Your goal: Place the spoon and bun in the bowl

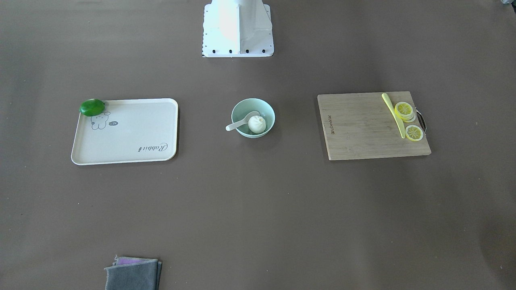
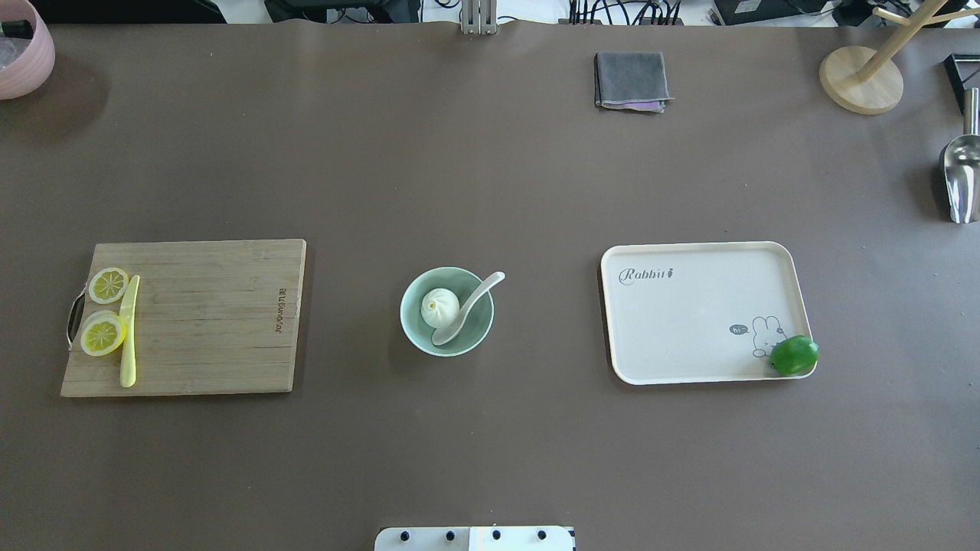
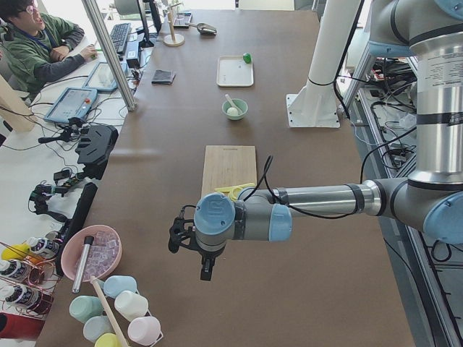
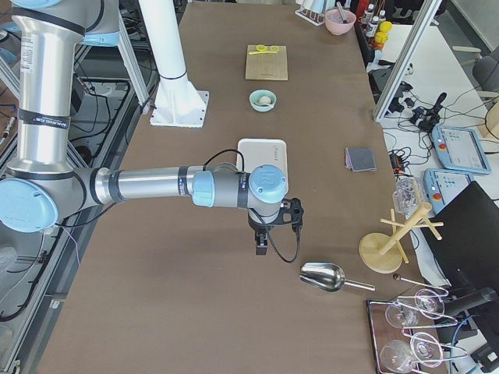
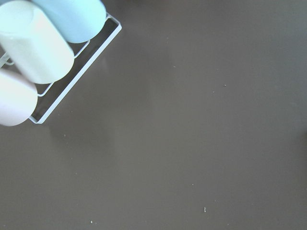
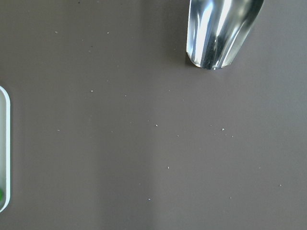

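Spoon (image 2: 467, 306) and bun (image 2: 440, 308) sit side by side in the mint-green bowl (image 2: 429, 344) at mid-counter (image 2: 490, 153), the spoon's handle leaning out over the rim. A wooden cutting board (image 2: 207, 321) lies to the robot's left, and a cream tray (image 2: 689, 321) with a lime (image 2: 794, 356) on its corner to its right. Both arms hang well apart from the bowl. The left claw (image 3: 206, 273) is near a rack of cups (image 5: 43, 52), the right claw (image 4: 261, 248) near a metal scoop (image 6: 223, 33). Whether either is spread or pressed together cannot be told.
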